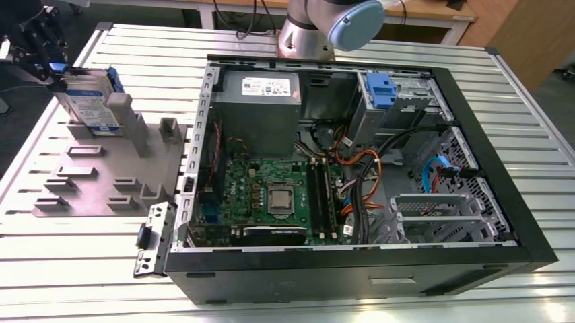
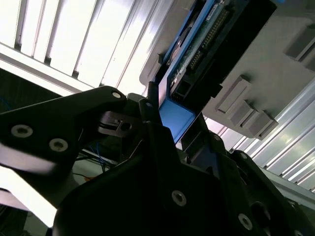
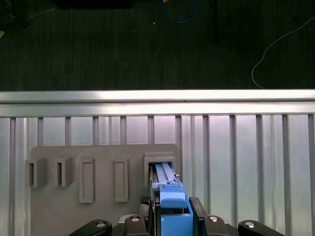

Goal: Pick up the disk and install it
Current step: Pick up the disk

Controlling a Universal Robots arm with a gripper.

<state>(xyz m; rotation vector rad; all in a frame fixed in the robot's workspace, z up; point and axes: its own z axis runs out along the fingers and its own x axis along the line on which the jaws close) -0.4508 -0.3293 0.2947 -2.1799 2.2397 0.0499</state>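
So the gripper (image 1: 54,69) is clamped narrow on the top end of the disk (image 1: 87,97). In the first wrist view its fingers (image 3: 197,215) sit tight against both sides of the blue frame. The disk is standing upright on its edge in a slot at the far corner of the grey slotted tray (image 1: 90,192), over on the exterior view's left. It's just beside the open computer case (image 1: 359,269), and both sit on the ribbed metal table (image 1: 90,282).
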